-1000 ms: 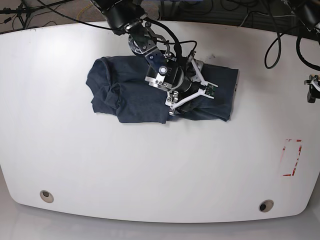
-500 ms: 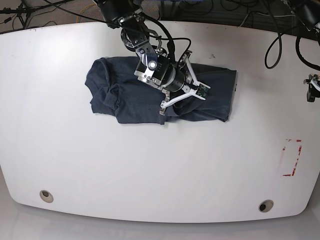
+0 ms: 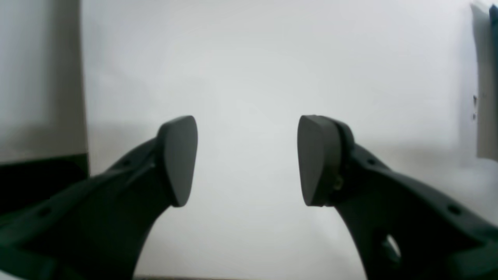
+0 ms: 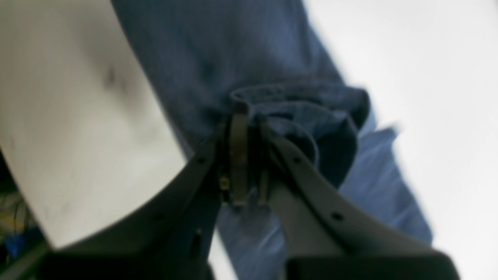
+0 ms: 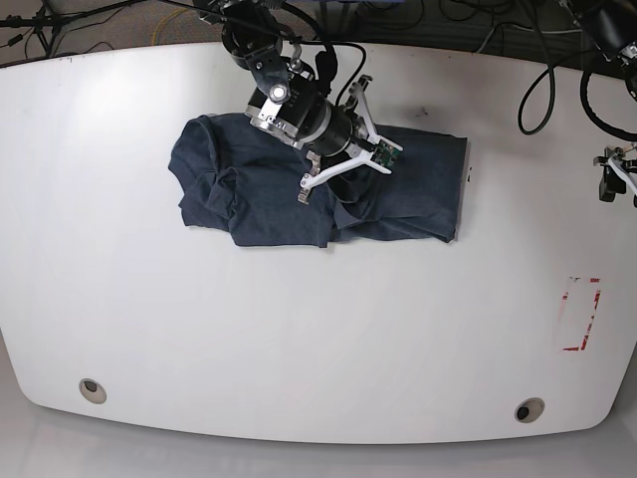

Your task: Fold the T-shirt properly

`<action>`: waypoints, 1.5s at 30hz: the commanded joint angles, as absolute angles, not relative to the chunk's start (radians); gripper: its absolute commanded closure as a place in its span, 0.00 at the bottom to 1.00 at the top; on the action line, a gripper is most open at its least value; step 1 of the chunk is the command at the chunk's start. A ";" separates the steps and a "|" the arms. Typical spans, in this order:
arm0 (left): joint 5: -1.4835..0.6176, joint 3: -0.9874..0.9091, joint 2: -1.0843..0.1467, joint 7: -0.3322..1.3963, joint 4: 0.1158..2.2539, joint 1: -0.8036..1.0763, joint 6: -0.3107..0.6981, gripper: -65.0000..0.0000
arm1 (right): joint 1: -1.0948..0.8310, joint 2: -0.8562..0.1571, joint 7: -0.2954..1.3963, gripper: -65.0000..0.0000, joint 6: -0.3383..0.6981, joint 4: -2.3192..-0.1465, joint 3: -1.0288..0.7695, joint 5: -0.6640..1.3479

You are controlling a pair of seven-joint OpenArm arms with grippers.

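The dark navy T-shirt (image 5: 259,194) lies crumpled and partly folded on the white table (image 5: 299,329), back centre. No lettering or neck tag shows. My right gripper (image 5: 343,171) is over the shirt's middle. In the right wrist view the right gripper (image 4: 249,116) is shut and empty above a bunched fold of the shirt (image 4: 233,50). My left gripper (image 5: 612,179) is at the far right edge of the table, away from the shirt. In the left wrist view the left gripper (image 3: 247,159) is open and empty over bare white table.
A red-outlined rectangle (image 5: 580,314) is marked on the table at the right. Two round holes (image 5: 92,389) (image 5: 530,409) sit near the front edge. Cables (image 5: 542,90) hang over the back right edge.
My right arm has moved back and to the left over the shirt. The shirt's right part has shifted slightly left. The left arm has barely moved.
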State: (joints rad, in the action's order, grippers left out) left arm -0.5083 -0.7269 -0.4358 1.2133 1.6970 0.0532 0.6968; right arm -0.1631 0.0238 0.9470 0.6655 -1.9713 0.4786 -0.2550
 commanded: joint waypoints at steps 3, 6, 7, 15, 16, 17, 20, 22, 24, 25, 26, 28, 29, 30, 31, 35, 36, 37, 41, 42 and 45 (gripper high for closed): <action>-0.522 -0.677 -0.456 1.198 1.713 0.044 0.698 0.42 | -0.191 0.035 0.917 0.96 0.665 -1.994 0.460 -0.243; -0.524 -0.650 -0.456 1.198 1.715 0.044 0.698 0.42 | -0.213 0.038 0.914 0.96 0.665 -1.994 0.415 -0.236; -0.526 -0.639 -0.456 1.198 1.716 0.044 0.698 0.42 | -0.217 0.039 0.914 0.94 0.665 -1.995 0.400 -0.234; -0.526 -0.573 -0.455 1.198 1.718 0.044 0.698 0.42 | -0.239 0.045 0.911 0.61 0.665 -2.023 0.321 -0.232; -0.526 -0.562 -0.455 1.198 1.718 0.044 0.698 0.42 | -0.242 0.047 0.905 0.56 0.665 -2.031 0.306 -0.232; -0.526 -0.559 -0.455 1.198 1.718 0.044 0.698 0.42 | -0.245 0.050 0.898 0.54 0.665 -2.034 0.300 -0.232; -0.526 -0.541 -0.443 1.198 1.718 0.044 0.698 0.42 | -0.252 0.081 0.880 0.52 0.657 -2.038 0.246 -0.242; -0.526 -0.536 -0.433 1.198 1.719 0.044 0.698 0.42 | -0.260 0.094 0.869 0.52 0.651 -2.038 0.202 -0.234; -0.526 -0.535 -0.427 1.198 1.719 0.044 0.698 0.42 | -0.269 0.113 0.849 0.52 0.651 -2.038 0.176 -0.234; -0.526 -0.535 -0.427 1.198 1.719 0.044 0.698 0.42 | -0.272 0.119 0.840 0.52 0.651 -2.038 0.176 -0.234; -0.524 -0.533 -0.427 1.198 1.719 0.044 0.698 0.42 | -0.277 0.125 0.825 0.52 0.651 -2.038 0.180 -0.234; -0.524 -0.533 -0.426 1.198 1.719 0.044 0.698 0.42 | -0.291 0.134 0.802 0.52 0.648 -2.038 0.203 -0.234; -0.524 -0.533 -0.423 1.198 1.719 0.044 0.698 0.42 | -0.295 0.136 0.789 0.52 0.647 -2.038 0.219 -0.234; -0.524 -0.533 -0.420 1.198 1.719 0.044 0.698 0.42 | -0.297 0.137 0.783 0.52 0.645 -2.038 0.231 -0.232; -0.521 -0.533 -0.414 1.198 1.719 0.044 0.698 0.42 | -0.300 0.140 0.766 0.52 0.644 -2.038 0.266 -0.232; -0.521 -0.533 -0.414 1.198 1.719 0.044 0.698 0.42 | -0.303 0.157 0.734 0.52 0.593 -2.038 0.314 -0.243; -0.521 -0.533 -0.414 1.198 1.716 0.044 0.698 0.42 | -0.300 0.157 0.720 0.52 0.553 -2.038 0.320 -0.243; -0.521 -0.533 -0.414 1.198 1.716 0.044 0.698 0.42 | -0.298 0.157 0.708 0.52 0.519 -2.038 0.323 -0.243; -0.521 -0.533 -0.414 1.198 1.718 0.044 0.698 0.42 | -0.286 0.142 0.673 0.52 0.407 -2.038 0.306 -0.243; -0.521 -0.533 -0.414 1.198 1.718 0.044 0.698 0.42 | -0.280 0.136 0.673 0.52 0.389 -2.038 0.295 -0.243; -0.522 -0.533 -0.414 1.198 1.719 0.044 0.698 0.42 | -0.277 0.105 0.674 0.52 0.358 -2.038 0.260 -0.237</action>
